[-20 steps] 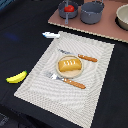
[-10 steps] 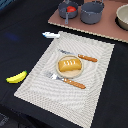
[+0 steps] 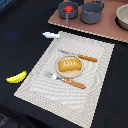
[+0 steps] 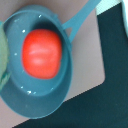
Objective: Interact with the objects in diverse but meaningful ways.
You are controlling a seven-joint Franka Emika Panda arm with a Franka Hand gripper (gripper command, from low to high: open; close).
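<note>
A red round tomato (image 3: pixel 68 8) lies inside a small grey-blue pan (image 3: pixel 61 12) at the back of the exterior view. The wrist view looks straight down on that tomato (image 4: pixel 42 52) in the pan (image 4: pixel 35 100). A finger shows at the wrist view's left edge. A golden-orange scored bread loaf (image 3: pixel 69 65) rests on a round tan plate (image 3: pixel 70 74) in the middle of a striped placemat (image 3: pixel 95 95). A yellow banana (image 3: pixel 16 77) lies on the dark table at the exterior view's left. A small white elongated piece (image 3: pixel 50 34) sits by the mat's far left corner.
A wooden-handled knife (image 3: pixel 82 56) and fork (image 3: pixel 67 81) flank the plate. A second grey pot (image 3: pixel 92 12) and a pale bowl (image 3: pixel 123 17) stand on a brown board (image 3: pixel 100 30) at the back. The pan's handle (image 4: pixel 82 20) points toward the board's front edge.
</note>
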